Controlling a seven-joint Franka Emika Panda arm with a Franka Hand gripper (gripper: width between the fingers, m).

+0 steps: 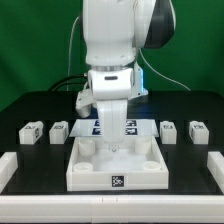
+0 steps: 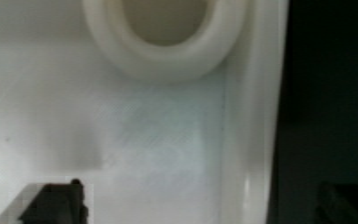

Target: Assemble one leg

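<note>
Four small white legs with tags lie in a row on the black table: two at the exterior view's left [image 1: 29, 130] [image 1: 60, 130] and two at its right [image 1: 168, 131] [image 1: 197, 131]. My gripper [image 1: 113, 142] hangs low over the large white tray-like part [image 1: 82, 178], away from every leg. In the wrist view the gripper [image 2: 199, 205] is open. One fingertip [image 2: 55, 203] is over the tray's floor and the other is over the dark table beyond the tray's wall [image 2: 256, 120]. A round socket [image 2: 158, 45] of the tray lies ahead. No leg shows in the wrist view.
The marker board [image 1: 128, 126] lies behind the tray, partly hidden by the arm. White rails lie at the table's front left [image 1: 8, 162] and front right [image 1: 214, 160]. Cables run behind the arm.
</note>
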